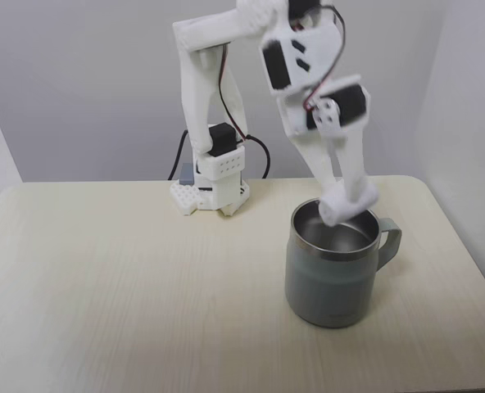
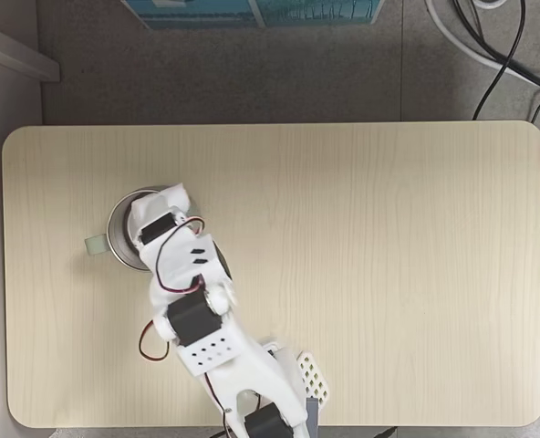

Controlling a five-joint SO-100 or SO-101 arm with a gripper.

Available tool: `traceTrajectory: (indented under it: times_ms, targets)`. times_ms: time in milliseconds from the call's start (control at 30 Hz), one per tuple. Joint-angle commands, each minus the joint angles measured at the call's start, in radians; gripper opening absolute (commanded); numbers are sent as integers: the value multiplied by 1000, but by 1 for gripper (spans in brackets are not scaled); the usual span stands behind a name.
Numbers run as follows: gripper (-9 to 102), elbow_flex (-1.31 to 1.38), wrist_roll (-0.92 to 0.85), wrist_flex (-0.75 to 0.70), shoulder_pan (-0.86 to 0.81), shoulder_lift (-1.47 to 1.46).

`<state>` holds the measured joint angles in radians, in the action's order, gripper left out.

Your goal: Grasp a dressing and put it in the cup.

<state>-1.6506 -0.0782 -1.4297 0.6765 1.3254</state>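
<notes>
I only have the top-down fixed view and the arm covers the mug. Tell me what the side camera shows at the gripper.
Observer: The gripper holds the dressing right at the cup's rim, over the opening.
Operator: Confirm it hasn't dropped.
Observer: The white roll sits between the fingers, level with the steel rim, not on the bottom.
Operator: Report the handle.
Observer: From the side camera it points right, clear of the fingers.
</notes>
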Motion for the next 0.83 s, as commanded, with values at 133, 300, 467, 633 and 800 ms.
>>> traceTrajectory:
  times_ms: [133, 300, 467, 633, 800]
  targets:
    - [8, -18, 6, 2, 15, -5]
    - [22, 8, 17, 20, 25, -32]
    - [23, 9, 25, 20, 26, -32]
    - [23, 12, 26, 20, 29, -44]
    - [23, 14, 26, 20, 32, -48]
